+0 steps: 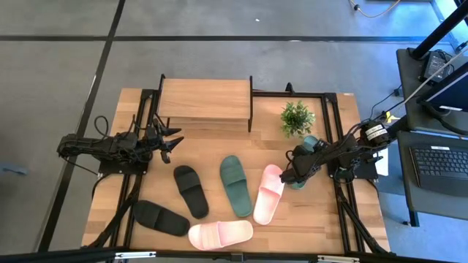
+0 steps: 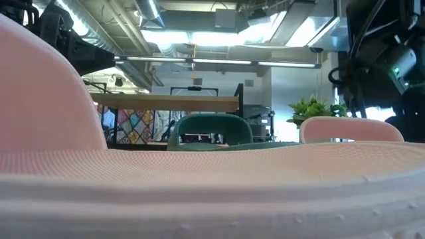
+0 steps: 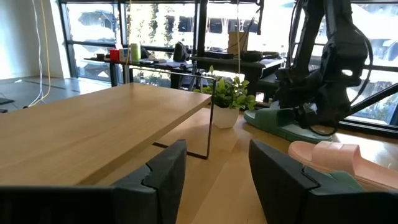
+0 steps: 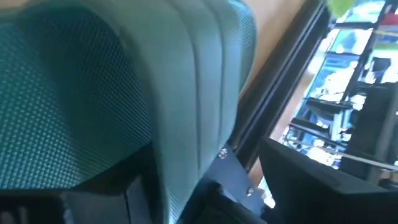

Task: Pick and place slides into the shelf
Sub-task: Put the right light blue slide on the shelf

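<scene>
Slides lie scattered over the table's [image 1: 131, 102] front half. Nearest the front edge, a pink slide [image 1: 220, 234] lies sideways, with a black slide [image 1: 161, 218] to its left, nearer the front left corner. Behind these, three more stand in a rough row across the middle: a second black slide [image 1: 191, 191], a green slide [image 1: 235, 185] and a second pink slide [image 1: 268, 193], all with wide ribbed straps and finely textured rubber soles. The sixth, also green [image 1: 313, 144], sits near the right edge, just in front of a small potted plant [image 1: 297, 117]. The right gripper [image 1: 296, 167] is down on this sandal, its fingers set wide around the strap, which fills the right wrist view; the sole appears to rest on the table. The left gripper [image 1: 172, 145] hovers by the left edge, jaws open and empty, facing the shelf [image 1: 205, 99]. That shelf stands at the back edge, left of the plant, light wooden top on a thin black frame, nothing on top.
</scene>
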`<move>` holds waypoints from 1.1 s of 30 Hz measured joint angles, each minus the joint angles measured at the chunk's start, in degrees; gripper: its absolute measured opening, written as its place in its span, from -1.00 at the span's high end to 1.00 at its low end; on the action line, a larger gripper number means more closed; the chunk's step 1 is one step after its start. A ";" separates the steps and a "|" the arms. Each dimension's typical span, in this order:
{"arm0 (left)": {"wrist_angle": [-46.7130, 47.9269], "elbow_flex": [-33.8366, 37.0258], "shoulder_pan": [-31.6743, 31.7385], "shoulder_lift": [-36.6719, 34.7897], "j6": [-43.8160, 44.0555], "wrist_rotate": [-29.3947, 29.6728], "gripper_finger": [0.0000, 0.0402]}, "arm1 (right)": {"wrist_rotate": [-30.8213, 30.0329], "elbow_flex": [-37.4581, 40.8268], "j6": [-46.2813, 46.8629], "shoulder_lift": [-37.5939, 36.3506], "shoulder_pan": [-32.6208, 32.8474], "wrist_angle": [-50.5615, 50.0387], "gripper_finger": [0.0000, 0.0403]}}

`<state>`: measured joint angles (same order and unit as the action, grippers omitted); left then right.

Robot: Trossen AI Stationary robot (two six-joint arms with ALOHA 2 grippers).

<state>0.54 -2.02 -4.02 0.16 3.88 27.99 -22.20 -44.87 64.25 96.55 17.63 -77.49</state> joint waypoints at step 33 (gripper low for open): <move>0.00 0.02 0.01 0.01 -0.02 0.00 0.16 | 10.25 -26.75 -12.00 -2.15 6.25 -11.88 0.94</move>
<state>0.54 -2.00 -4.01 0.16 3.86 27.99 -11.95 -71.61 52.25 94.40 23.89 -89.37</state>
